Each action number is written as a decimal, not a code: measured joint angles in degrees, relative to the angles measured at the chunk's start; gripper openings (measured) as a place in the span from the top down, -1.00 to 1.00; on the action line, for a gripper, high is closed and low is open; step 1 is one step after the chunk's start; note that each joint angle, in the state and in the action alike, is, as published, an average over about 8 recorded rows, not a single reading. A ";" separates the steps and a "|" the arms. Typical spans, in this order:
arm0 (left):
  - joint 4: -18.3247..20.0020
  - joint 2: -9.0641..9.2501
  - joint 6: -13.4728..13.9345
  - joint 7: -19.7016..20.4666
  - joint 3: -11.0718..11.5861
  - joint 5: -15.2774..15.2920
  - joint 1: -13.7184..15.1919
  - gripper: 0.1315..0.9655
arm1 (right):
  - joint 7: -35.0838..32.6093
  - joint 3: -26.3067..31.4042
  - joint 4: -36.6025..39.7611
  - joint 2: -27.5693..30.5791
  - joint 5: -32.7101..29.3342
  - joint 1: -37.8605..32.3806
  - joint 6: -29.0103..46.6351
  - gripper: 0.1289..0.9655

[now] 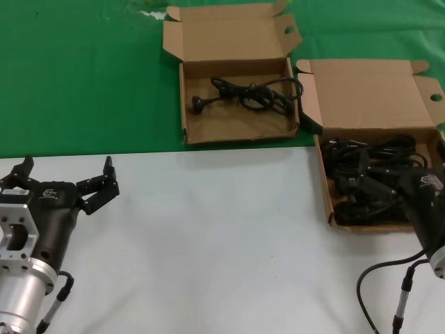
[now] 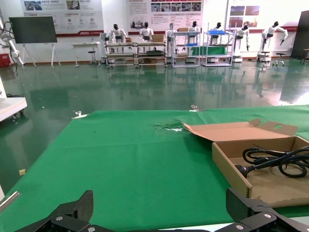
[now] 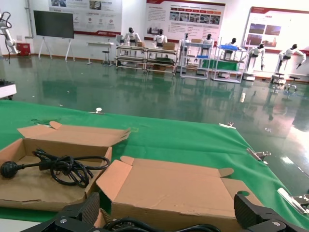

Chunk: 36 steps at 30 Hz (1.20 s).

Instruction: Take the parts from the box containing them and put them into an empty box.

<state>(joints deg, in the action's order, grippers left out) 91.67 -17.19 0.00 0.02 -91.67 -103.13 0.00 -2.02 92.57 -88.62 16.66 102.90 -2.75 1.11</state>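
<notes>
In the head view we see two cardboard boxes with their lids hinged back. The squarer box (image 1: pixel 238 132) sits at upper centre of the frame on the green cloth (image 1: pixel 83 76) and holds a single black power cord (image 1: pixel 250 94) in a loose coil, its plug pointing toward the left wall. The wider box (image 1: pixel 332 202) lies at the right edge, just beside the first and partly on the white counter (image 1: pixel 222 243); it holds a tangle of black cords (image 1: pixel 368 174).

Our right tool (image 1: pixel 389 198) is at the lower right of the frame, its black body hovering above the front of the wider box, over the cord pile. In the right wrist view its two fingers (image 3: pixel 77 215) stand wide apart with cable showing between them, so we read it as open and gripping nothing.

Our left tool (image 1: pixel 66 174) hovers above the white counter at lower left, well apart from both boxes, its fingers (image 1: pixel 104 184) spread open and empty.
</notes>
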 joint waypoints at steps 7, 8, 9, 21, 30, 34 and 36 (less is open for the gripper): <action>0.00 0.00 0.00 -0.01 0.00 0.00 0.00 -1.00 | 0.00 0.00 0.00 0.00 0.00 0.00 0.00 -1.00; 0.00 0.00 0.00 -0.01 0.00 0.00 0.00 -1.00 | 0.00 0.00 0.00 0.00 0.00 0.00 0.00 -1.00; 0.00 0.00 0.00 -0.01 0.00 0.00 0.00 -1.00 | 0.00 0.00 0.00 0.00 0.00 0.00 0.00 -1.00; 0.00 0.00 0.00 -0.01 0.00 0.00 0.00 -1.00 | 0.00 0.00 0.00 0.00 0.00 0.00 0.00 -1.00; 0.00 0.00 0.00 -0.01 0.00 0.00 0.00 -1.00 | 0.00 0.00 0.00 0.00 0.00 0.00 0.00 -1.00; 0.00 0.00 0.00 -0.02 0.00 0.00 0.00 -1.00 | 0.00 0.00 0.00 0.00 0.00 0.00 0.00 -1.00; 0.00 0.00 0.00 -0.03 0.00 0.00 0.00 -1.00 | 0.00 0.00 0.00 0.00 0.00 0.00 0.00 -1.00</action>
<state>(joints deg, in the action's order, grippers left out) 91.67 -17.19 0.00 -0.01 -91.67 -103.13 0.00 -2.02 92.57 -88.62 16.66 102.90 -2.75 1.11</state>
